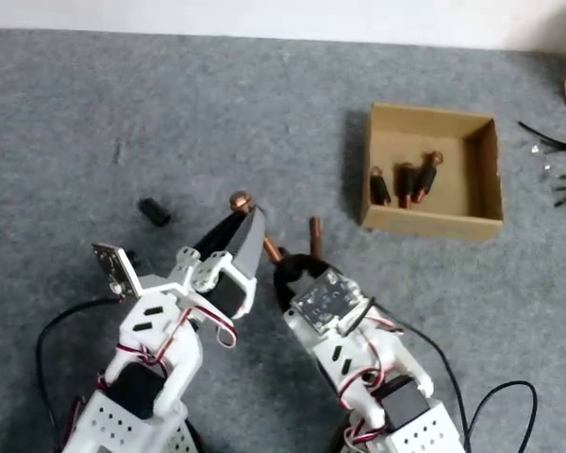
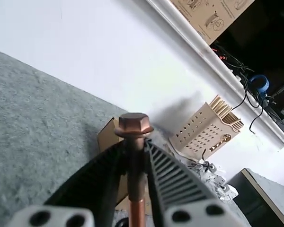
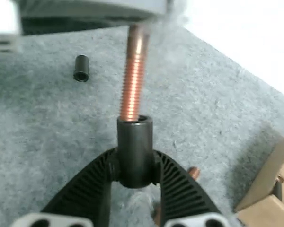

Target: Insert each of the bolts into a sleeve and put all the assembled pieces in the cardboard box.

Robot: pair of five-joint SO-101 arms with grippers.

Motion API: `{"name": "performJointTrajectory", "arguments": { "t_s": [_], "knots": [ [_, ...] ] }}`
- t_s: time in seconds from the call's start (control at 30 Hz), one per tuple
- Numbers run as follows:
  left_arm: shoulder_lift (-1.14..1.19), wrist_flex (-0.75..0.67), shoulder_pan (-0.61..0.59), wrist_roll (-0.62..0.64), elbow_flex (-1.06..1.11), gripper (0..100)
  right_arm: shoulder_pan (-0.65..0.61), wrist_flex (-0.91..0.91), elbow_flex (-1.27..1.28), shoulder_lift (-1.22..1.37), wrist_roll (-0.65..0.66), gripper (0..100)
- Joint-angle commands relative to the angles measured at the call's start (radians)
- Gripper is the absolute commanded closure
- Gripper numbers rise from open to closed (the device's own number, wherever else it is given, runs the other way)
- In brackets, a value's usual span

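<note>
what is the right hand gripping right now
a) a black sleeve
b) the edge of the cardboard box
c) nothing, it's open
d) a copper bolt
a: in the right wrist view the right hand is closed on a black sleeve. The copper bolt is gripped by the left hand, and its threaded tip is at the sleeve's mouth.

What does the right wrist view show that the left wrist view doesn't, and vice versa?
Right wrist view: the right gripper holding a black sleeve, the bolt with its threaded tip at the sleeve's mouth, and a loose sleeve on the carpet. Left wrist view: the left gripper clamping that bolt below its hex head. Shared: bolt, carpet, cardboard box.
</note>
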Motion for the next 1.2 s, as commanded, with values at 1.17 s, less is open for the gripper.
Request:
{"name": "performJointTrajectory", "arguments": {
  "t_s": [1.17],
  "knots": [
    [0.005, 0.041, 0.027, 0.009, 0.019, 100, -0.033, -0.045, 0.067, -0.016, -0.008, 99.4]
  ]
}}
